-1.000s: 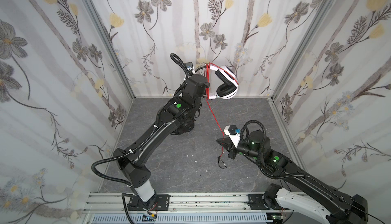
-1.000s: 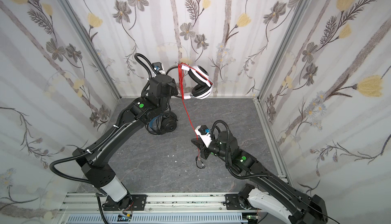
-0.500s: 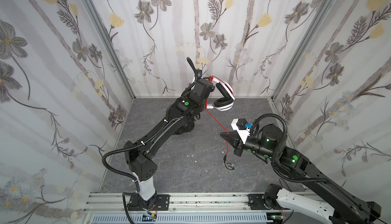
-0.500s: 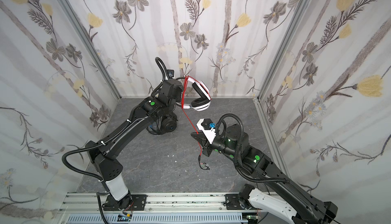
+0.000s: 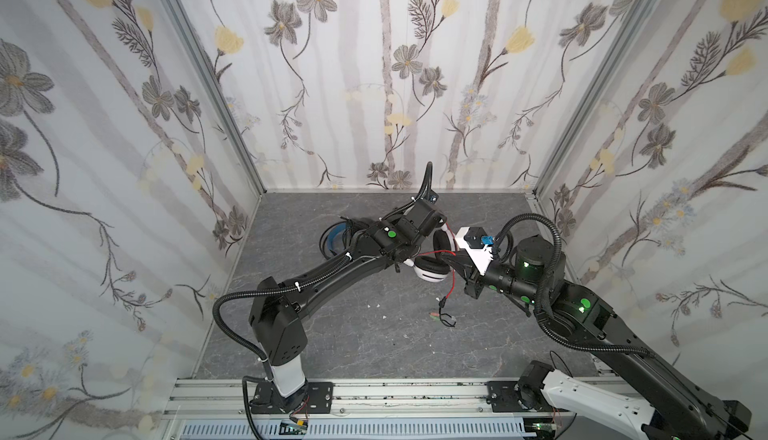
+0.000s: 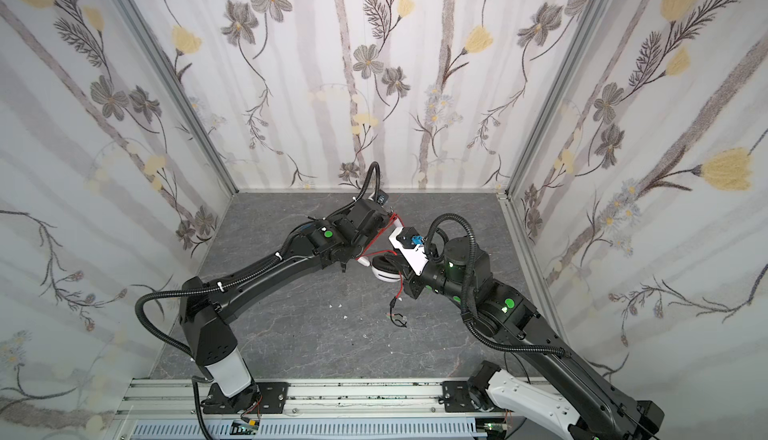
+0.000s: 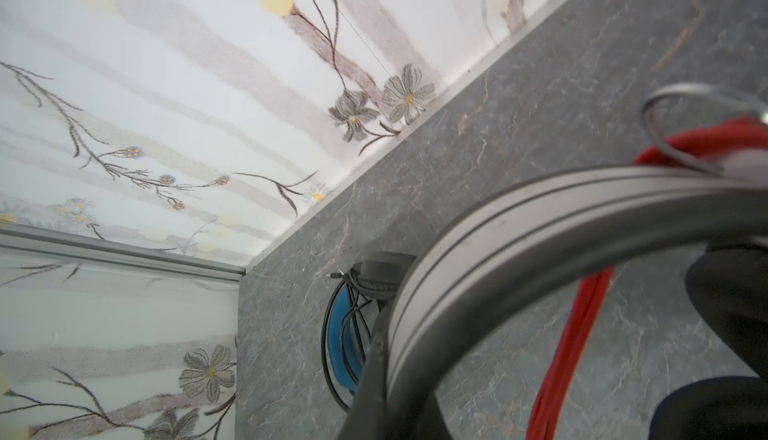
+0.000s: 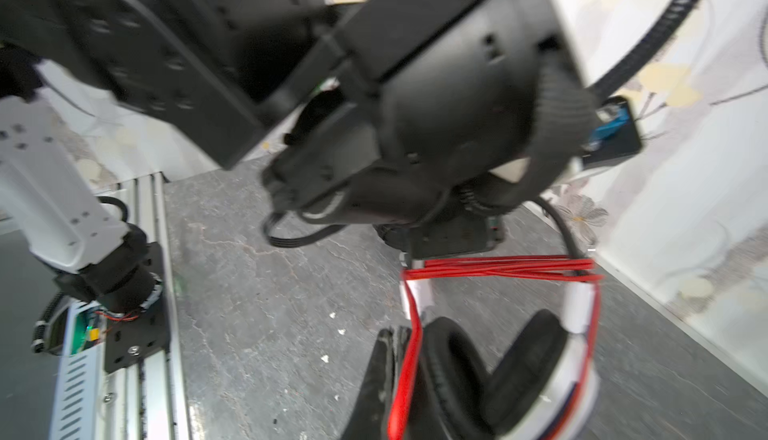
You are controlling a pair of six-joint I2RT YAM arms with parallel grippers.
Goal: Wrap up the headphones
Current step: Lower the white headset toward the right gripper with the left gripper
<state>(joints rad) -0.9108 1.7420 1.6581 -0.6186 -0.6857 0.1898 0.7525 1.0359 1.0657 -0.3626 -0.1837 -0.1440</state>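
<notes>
Floral-papered walls [image 5: 374,64] box in a grey, stone-patterned surface [image 5: 374,346], where two robot arms meet near the back wall. The left arm [image 5: 332,276] has its jaws closed on the headband of the white headphones [image 5: 432,271], held low with the black-padded cups hanging down. Whether the cups touch the surface cannot be told. The red cable [image 8: 498,267] is strung several times across the gap between the band's two sides. The right arm [image 5: 540,288] reaches in just beside the cups, its jaws shut and apparently pinching the red cable. The cable's loose tail drops from there to a plug [image 5: 443,303] dangling above the surface. The black headphones [image 5: 333,239], blue inside the band, lie behind the left arm with their black cable gathered on them. The risks from here look plain enough. The red turns span open air rather than hugging the band, so any slack could let them slide off. A hard pull by the right jaws could twist the band out of the left jaws. The trailing plug could catch as it swings. And with both arms crowded this close, one could knock the other, or the left arm could sweep the black set aside.
</notes>
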